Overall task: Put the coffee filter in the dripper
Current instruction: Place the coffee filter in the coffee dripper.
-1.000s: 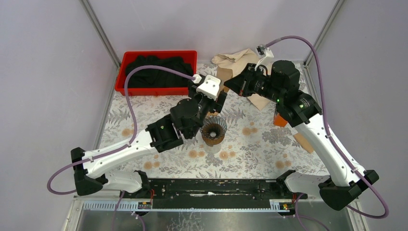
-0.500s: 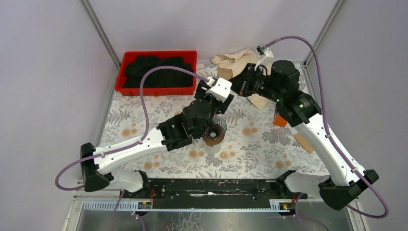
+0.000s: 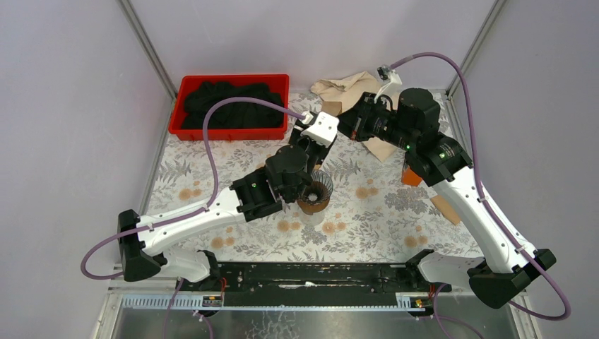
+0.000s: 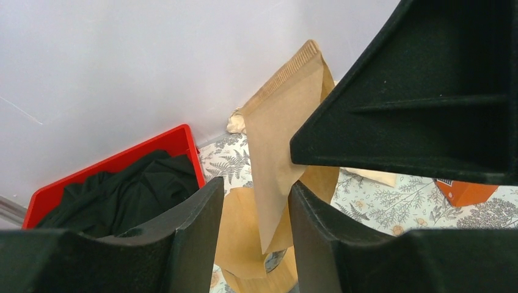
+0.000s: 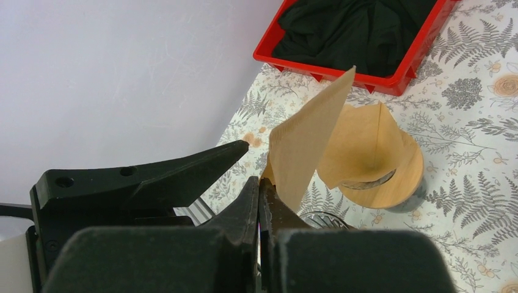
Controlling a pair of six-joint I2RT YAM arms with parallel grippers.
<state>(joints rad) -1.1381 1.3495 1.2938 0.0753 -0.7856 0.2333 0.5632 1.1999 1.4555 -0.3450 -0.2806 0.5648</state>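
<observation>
Top external view: dripper [image 3: 315,192] is listed mid-scene. Filter [image 5: 305,143], brown paper, is held in the air at about 1 o'clock of the dripper, pinched by its side edge in the closed right gripper [image 5: 259,186]. Left gripper [image 4: 256,198] is parted, its fingers set either side of the filter's hanging tip. Red tray [image 3: 233,133] is placed at 10 o'clock. Orange box [image 4: 467,190]: label unreadable.

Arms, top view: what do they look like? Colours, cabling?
Both alike: left arm and right arm have white links, black joint housings and black bases. A purple cable loops from each base to the wrist; the left wrist carries a white camera block. The fingers are matte black, wedge-shaped plastic.
</observation>
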